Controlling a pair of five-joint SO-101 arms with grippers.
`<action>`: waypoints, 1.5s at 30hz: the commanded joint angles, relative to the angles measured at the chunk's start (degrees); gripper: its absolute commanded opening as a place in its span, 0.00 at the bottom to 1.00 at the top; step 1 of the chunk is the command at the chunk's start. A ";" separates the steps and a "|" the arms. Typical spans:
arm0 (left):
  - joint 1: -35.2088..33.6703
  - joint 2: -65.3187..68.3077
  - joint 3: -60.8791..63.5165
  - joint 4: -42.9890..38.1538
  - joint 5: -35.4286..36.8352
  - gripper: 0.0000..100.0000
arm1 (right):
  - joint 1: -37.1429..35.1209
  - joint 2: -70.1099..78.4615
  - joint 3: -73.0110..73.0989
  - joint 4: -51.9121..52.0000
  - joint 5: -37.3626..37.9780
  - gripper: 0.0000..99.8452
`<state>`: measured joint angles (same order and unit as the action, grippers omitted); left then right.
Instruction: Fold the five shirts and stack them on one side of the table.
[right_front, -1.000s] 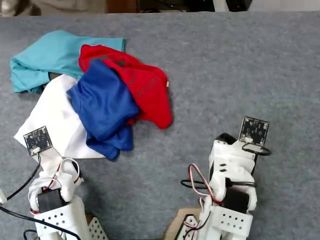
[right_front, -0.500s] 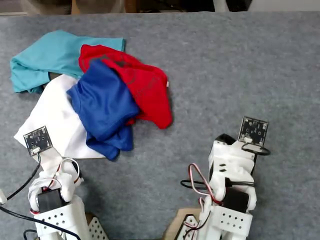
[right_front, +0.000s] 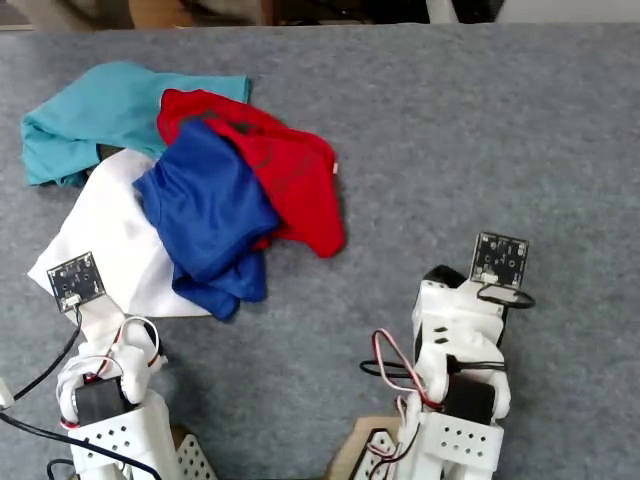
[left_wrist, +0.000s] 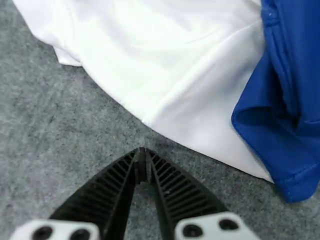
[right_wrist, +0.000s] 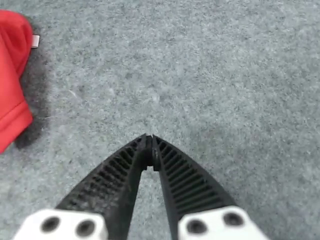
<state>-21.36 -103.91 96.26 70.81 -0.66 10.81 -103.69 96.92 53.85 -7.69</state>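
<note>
Grey table (right_front: 480, 120) holds the white shirt (right_front: 110, 235), blue shirt (right_front: 205, 205), red shirt (right_front: 300, 180) and teal shirt (right_front: 100, 110) heaped unfolded near the left gripper (left_wrist: 142, 165), which like the right gripper (right_wrist: 149, 150) is closed and empty, so folding seems unstarted: next, open one and drag a shirt clear

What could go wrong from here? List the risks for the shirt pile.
1. The blue shirt lies over the white shirt and the red shirt, so pulling one would likely drag the others.
2. The left gripper sits shut near the white shirt's edge; advancing without opening might just shove the cloth.
</note>
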 joint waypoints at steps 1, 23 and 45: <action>0.62 -0.40 0.62 -0.97 0.18 0.02 | -0.48 -4.00 -0.04 -1.49 -0.53 0.01; 0.62 -0.40 0.62 -0.97 0.18 0.02 | -0.22 -3.91 -0.04 4.92 -0.44 0.01; 0.62 -0.40 0.62 -0.97 0.18 0.02 | -0.22 -3.65 -0.04 5.10 -0.35 0.01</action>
<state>-21.36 -103.91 96.26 70.81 -0.66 10.73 -103.69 96.92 58.86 -7.69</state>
